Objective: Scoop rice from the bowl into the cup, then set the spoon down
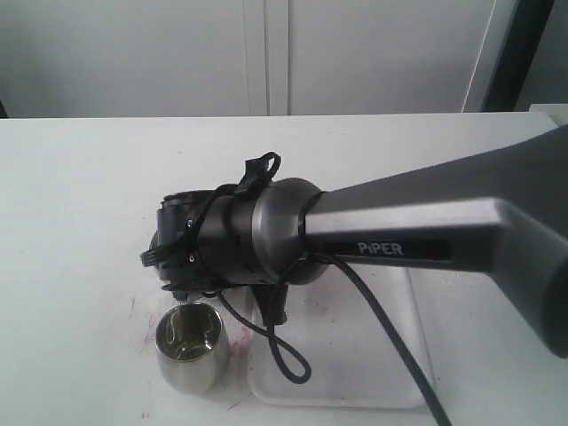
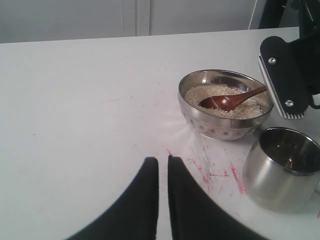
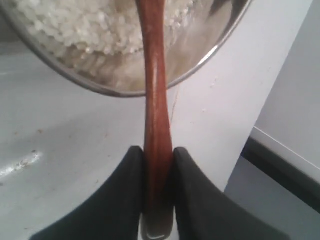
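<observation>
Dark grey casing of the right arm (image 1: 399,231) is filling much of the exterior view. It is reaching across the white desk (image 1: 80,195), with its wrist pointing down and hiding whatever lies beneath. The steel cup (image 1: 189,346) is standing upright just in front of that wrist with no grains showing inside. It is likely parked close so that a loaded scoop is travelling only a short way. A pale tray (image 1: 355,373) is lying on the desk under the arm, and plain cabinet doors (image 1: 266,53) are closing off the room behind.

In the left wrist view, the left tool (image 2: 162,162) is hovering over bare desk. Its fingers are almost together, with only a slit between them, and it is holding nothing. It is sitting well apart from the work, probably to leave room. The steel bowl (image 2: 220,129) is standing just beside the cup; whether they are touching cannot be told. The rice (image 2: 200,93) is covering the bowl's bottom. The wooden spoon (image 2: 230,100) is resting its head on the grains, and its handle is rising over the rim to a black finger (image 2: 280,80) of the right arm. Pink scratch marks (image 2: 215,172) are streaking the desk in front of the bowl.

In the right wrist view, the right tool (image 3: 158,152) is clamping the handle between both fingers, closed only as far as the wood allows. Gripping far from the head is likely keeping the fingers clear of the grains. Scooping looks to be under way.
</observation>
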Controlling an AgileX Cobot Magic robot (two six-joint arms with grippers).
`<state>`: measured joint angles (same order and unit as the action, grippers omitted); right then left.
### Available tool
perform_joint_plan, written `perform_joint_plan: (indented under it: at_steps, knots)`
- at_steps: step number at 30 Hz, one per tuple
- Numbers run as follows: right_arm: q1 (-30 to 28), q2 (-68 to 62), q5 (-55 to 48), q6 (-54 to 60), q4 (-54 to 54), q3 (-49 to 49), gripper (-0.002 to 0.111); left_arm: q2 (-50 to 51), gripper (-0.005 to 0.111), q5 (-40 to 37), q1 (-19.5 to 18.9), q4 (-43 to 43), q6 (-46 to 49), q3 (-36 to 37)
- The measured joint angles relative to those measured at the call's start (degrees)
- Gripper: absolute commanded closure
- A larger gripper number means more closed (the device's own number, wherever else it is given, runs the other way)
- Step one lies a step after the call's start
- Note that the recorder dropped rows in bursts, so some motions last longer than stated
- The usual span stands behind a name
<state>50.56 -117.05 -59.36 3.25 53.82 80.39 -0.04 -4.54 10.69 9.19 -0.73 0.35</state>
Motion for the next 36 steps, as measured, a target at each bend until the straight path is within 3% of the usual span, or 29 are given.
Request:
perform_joint_plan:
  at_steps: [6,12,14,36]
  knots:
    - [-1.70,0.31,-3.30,6.06,-11.54,5.18,0.108,0.00,0.092,0.00,0.00,0.00,0.00,0.00]
    - [-11.11,5.16,-3.14,12.29,-34.85,7.30,0.108,0.00,0.092,0.00,0.00,0.00,0.00,0.00]
    - [-12.86,6.17,-2.63,13.18,-37.51,7.30,0.108,0.00,0.092,0.00,0.00,0.00,0.00,0.00]
    - [-13.57,13.95,-2.95,12.46,-36.81,7.30,0.108,0.00,0.092,0.00,0.00,0.00,0.00,0.00]
